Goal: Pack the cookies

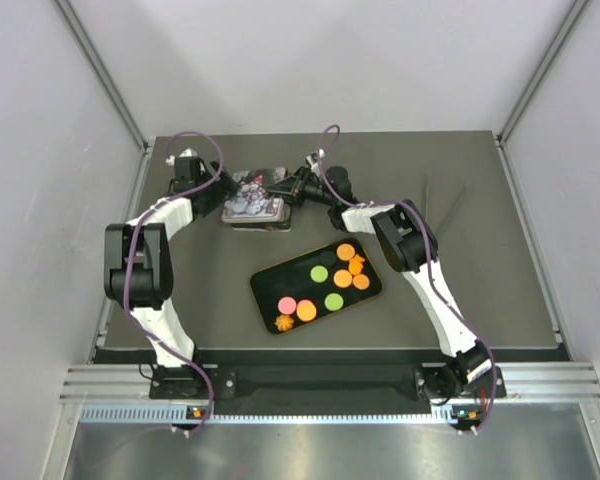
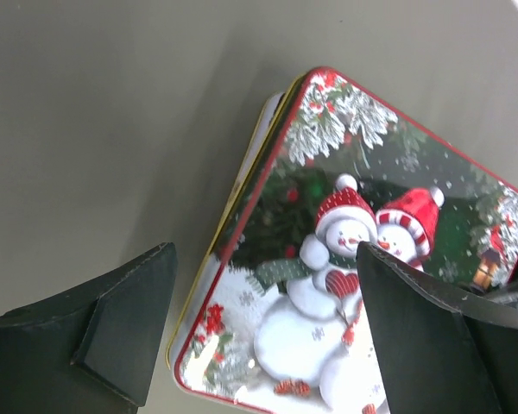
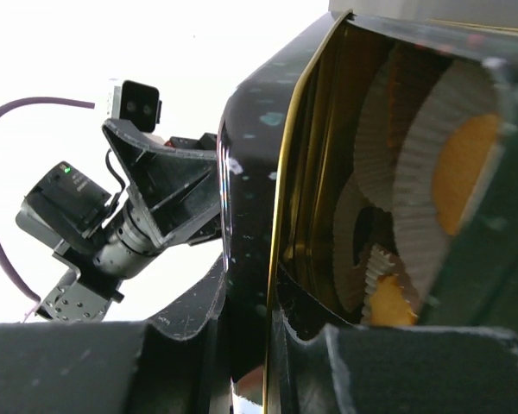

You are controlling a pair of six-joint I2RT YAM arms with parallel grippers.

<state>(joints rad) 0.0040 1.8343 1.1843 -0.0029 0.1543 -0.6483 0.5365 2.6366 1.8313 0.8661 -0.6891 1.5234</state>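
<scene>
Right wrist: right claw grips the tin, cookies just inside its wall.

In my overhead view I count one black tray carrying ten cookies: six orange, two of them jagged-edged rather than round, plus two green, one pink and one black. One snowman tin; my right wrist view shows at least three white paper cups inside, two holding orange pieces.
</scene>
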